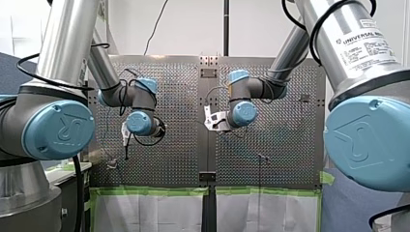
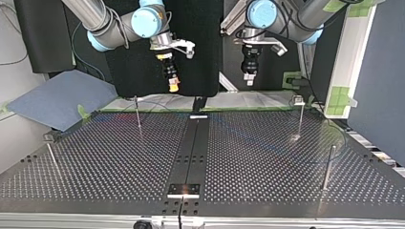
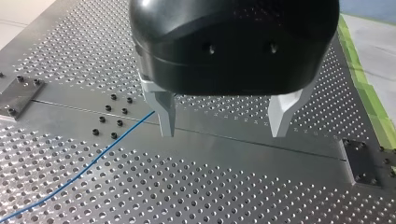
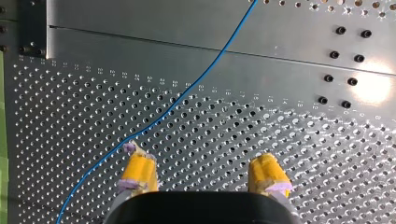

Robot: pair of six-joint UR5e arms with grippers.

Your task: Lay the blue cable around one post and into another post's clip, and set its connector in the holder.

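Note:
The blue cable lies loose on the perforated plate and runs away from just beside one metal finger of my left gripper. That gripper hangs above the plate, open, with nothing between its fingers. In the right wrist view the blue cable crosses the plate diagonally and passes close beside one yellow pad of my right gripper, which is open and empty. In the top view both my right gripper and my left gripper hover high behind the plate. Thin posts stand on the plate.
A dark centre strip splits the perforated plate, with a small bracket at its near end in the top view. Another thin post stands at the top view's left. Green tape edges the plate.

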